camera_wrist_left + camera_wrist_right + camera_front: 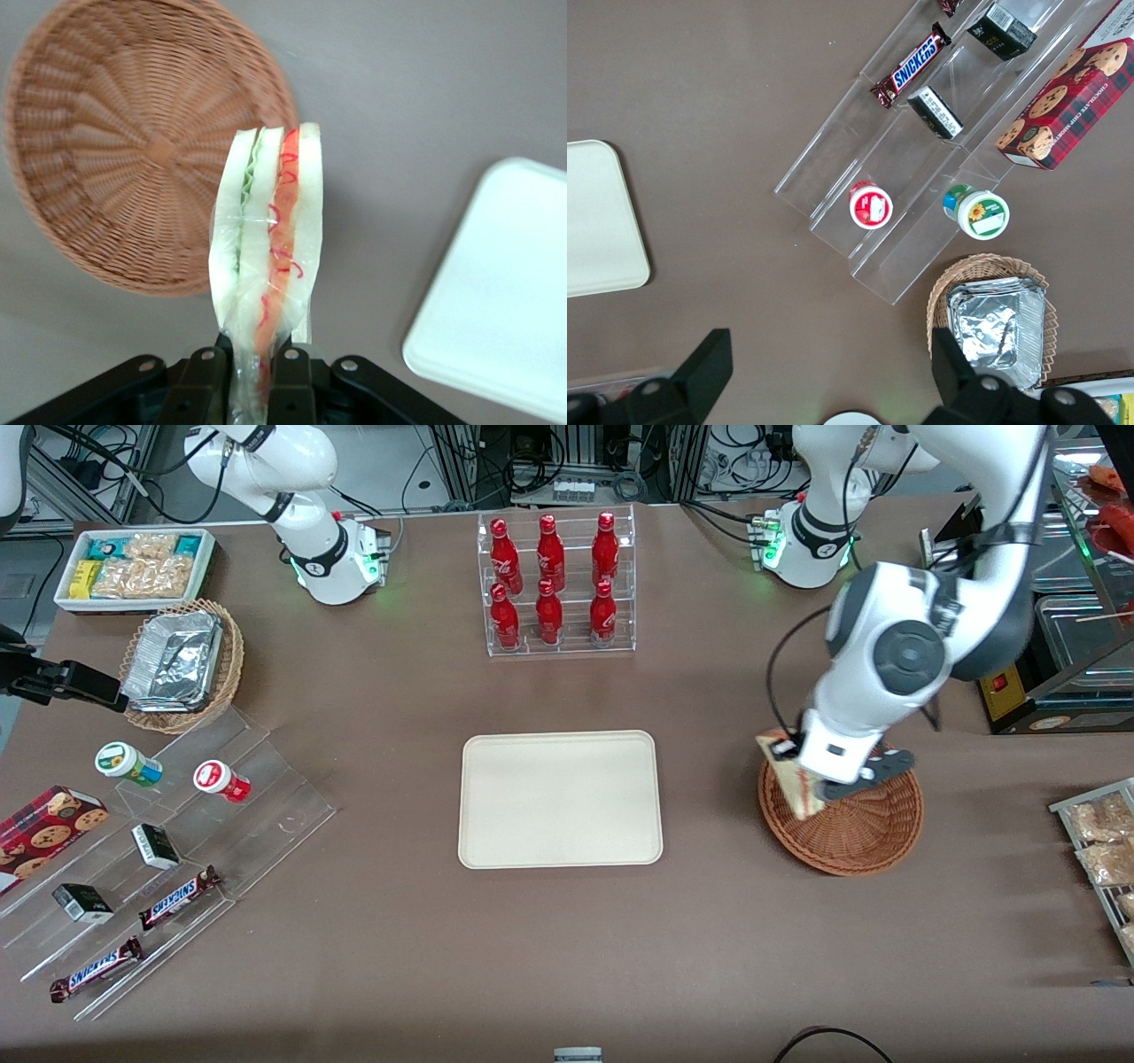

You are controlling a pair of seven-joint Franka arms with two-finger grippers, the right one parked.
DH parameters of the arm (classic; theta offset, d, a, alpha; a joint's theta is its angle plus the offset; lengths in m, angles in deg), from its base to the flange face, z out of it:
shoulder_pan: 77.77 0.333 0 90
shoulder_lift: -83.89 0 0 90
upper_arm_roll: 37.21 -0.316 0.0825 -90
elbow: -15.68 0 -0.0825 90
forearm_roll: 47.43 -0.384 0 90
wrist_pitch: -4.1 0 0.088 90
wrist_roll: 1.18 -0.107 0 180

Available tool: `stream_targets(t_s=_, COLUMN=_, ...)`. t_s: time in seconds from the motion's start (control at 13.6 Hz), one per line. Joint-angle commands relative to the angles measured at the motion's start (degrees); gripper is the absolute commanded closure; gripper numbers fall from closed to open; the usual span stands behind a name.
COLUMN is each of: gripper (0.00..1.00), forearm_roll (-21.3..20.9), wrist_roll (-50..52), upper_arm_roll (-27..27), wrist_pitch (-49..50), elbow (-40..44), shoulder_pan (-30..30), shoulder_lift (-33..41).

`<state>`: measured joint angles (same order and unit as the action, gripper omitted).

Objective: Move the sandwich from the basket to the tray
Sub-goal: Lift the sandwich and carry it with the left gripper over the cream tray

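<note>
One sandwich (266, 239), one reddish-brown wicker basket (855, 828) and one cream-white tray (560, 798) make up the task's things. The left gripper (802, 775) hangs over the basket's rim on the side nearest the tray, its two fingers (205, 382) clamped on the wrapped sandwich, which sticks out from between them with its layered cut side of red, white and green showing in the wrist view. The sandwich is lifted clear of the basket's woven floor, which lies bare just beneath the gripper. The tray lies flat on the brown table (567, 957), well apart from the gripper toward the parked arm's end, with only open tabletop between the two.

Farther from the front camera than the tray stands a clear rack of six red bottles (554, 583). Far off toward the parked arm's end sit a tan wicker basket of foil trays (177, 662), a white bin of snack packets (133, 567), and a stepped clear display (168, 859) bearing two lidded cups, two Snickers bars, two small dark boxes and a cookie box.
</note>
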<state>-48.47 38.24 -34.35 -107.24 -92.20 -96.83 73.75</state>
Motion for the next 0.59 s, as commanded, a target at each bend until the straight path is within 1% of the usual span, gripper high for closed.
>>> stream_targets(t_s=0.0, gripper=1.0, forearm_roll=-0.53, wrist_roll=-2.5, upper_arm_roll=-0.67, wrist_pitch=0.08, elbow=4.07, shoulder_pan=-5.79, shoulder_lift=-3.12)
stream_targets(t_s=0.15, gripper=1.0, forearm_roll=0.16, wrist_roll=-2.24, upper_arm_roll=-0.58, wrist_pitch=0.16, elbow=8.02, shoulder_pan=-8.79, shoulder_lift=-6.37)
stream_targets(t_s=0.37, gripper=1.0, forearm_roll=0.61, wrist_roll=-1.72, upper_arm_roll=0.03, wrist_pitch=0.07, elbow=13.73, shoulder_pan=-11.6, shoulder_lift=-11.99)
stream_targets(t_s=0.51, gripper=1.0, forearm_roll=2.1, wrist_roll=-1.54, upper_arm_roll=0.3, wrist_pitch=0.07, elbow=17.6, shoulder_pan=-14.15, shoulder_lift=-15.68)
